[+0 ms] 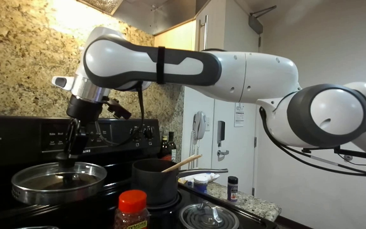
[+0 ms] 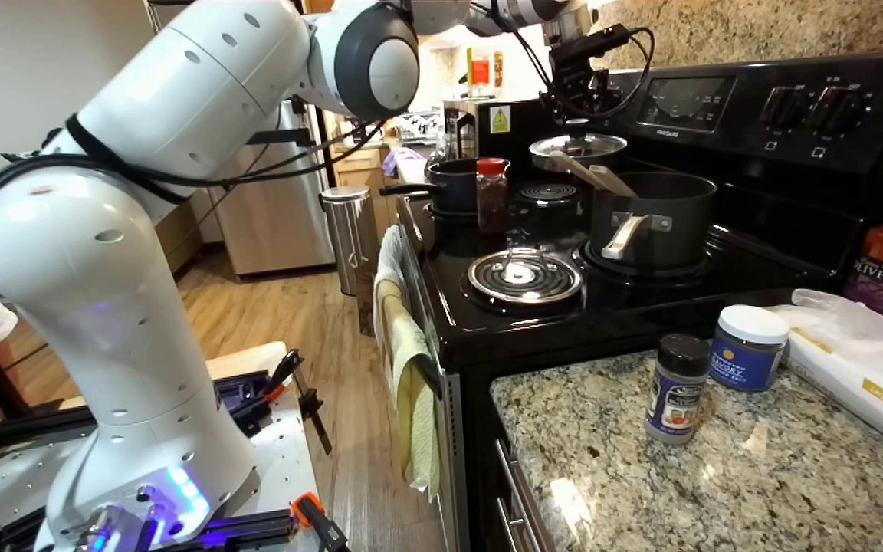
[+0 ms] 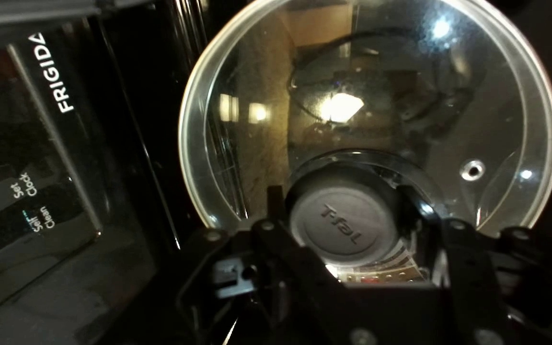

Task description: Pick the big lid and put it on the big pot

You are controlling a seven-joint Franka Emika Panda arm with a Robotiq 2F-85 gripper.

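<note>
1. Down toward six o'clock in the wrist view, my gripper (image 3: 342, 203) has hold of the round T-fal knob (image 3: 345, 239) on the big glass lid (image 3: 372, 129): one finger (image 3: 275, 206) at about nine, one at about three, jaws parted roughly halfway, knob snug between.
2. Straight up to twelve spreads the lid's clear dome, light glinting in it, metal rim round the edge, steel vent hole (image 3: 472, 170) at two from the knob.
3. Out at ten, there's the black Frigidaire control panel (image 3: 27, 158).
4. Over to an exterior view: I've got the lid hanging near that panel; a dark saucepan (image 1: 154, 187) with a wooden utensil (image 1: 183, 163) stands at three from it, a red-capped jar (image 1: 132, 203) at four.
5. Four o'clock from the saucepan, a smaller glass lid (image 1: 209, 219) with a metal handle lies on the stovetop (image 1: 164, 219).
6. Again in an exterior view: a coil burner (image 2: 549, 192) at seven from my lid, a black pot (image 2: 453, 188) between eight and nine, the saucepan between four and five. Which is the big pot, I can't tell.
</note>
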